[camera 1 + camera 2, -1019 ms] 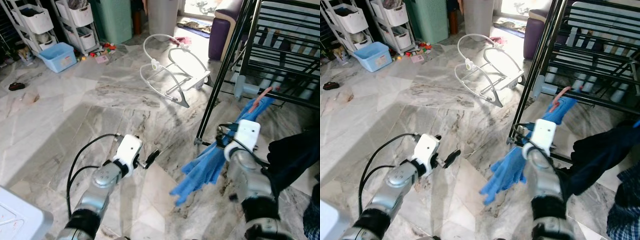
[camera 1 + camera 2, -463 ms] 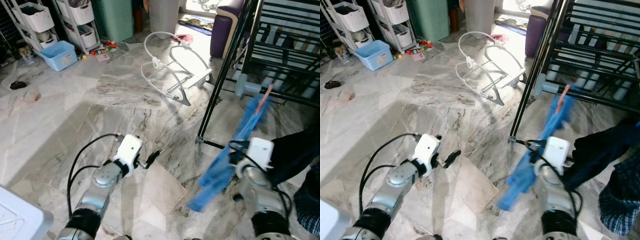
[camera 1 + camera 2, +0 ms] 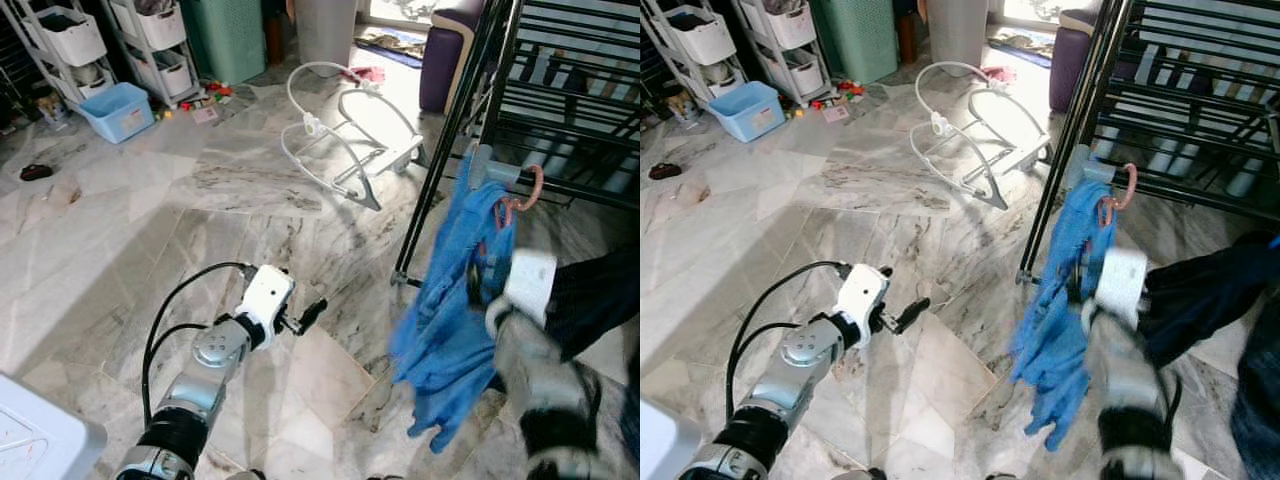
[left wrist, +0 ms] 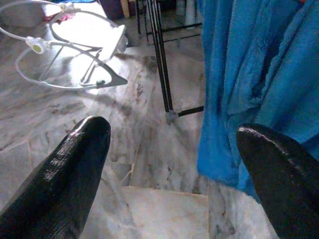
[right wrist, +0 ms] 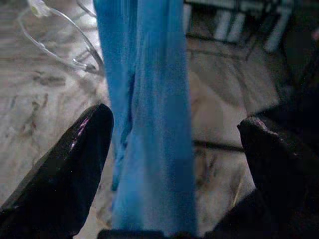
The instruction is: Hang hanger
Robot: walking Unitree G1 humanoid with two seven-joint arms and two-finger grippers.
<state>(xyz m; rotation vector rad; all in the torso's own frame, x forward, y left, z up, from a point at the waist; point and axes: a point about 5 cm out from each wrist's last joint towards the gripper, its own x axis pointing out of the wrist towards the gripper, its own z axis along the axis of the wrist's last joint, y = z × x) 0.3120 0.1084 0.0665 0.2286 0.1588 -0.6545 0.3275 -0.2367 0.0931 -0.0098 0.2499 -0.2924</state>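
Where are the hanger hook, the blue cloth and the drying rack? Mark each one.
hanger hook (image 3: 530, 190), left eye view, on the pink curve at its top.
blue cloth (image 3: 450, 320), left eye view, on the middle of the hanging folds.
drying rack (image 3: 452, 140), left eye view, on its black front leg.

Grey marble floor (image 3: 150, 190): white bouncer frame (image 3: 345, 140), blue bin (image 3: 117, 110), black rack's foot (image 3: 402, 280).

Floor: grey-veined marble tiles (image 3: 150, 200), sunlit at the far end.
Rack: black metal drying rack (image 3: 560, 90) on the right.
Storage: white drawer shelves (image 3: 60, 40) at far left, a light blue bin (image 3: 117, 111) beside them.
Frame: white wire bouncer frame (image 3: 345, 135) on the floor.
Seat: purple sofa (image 3: 448, 50) at back.
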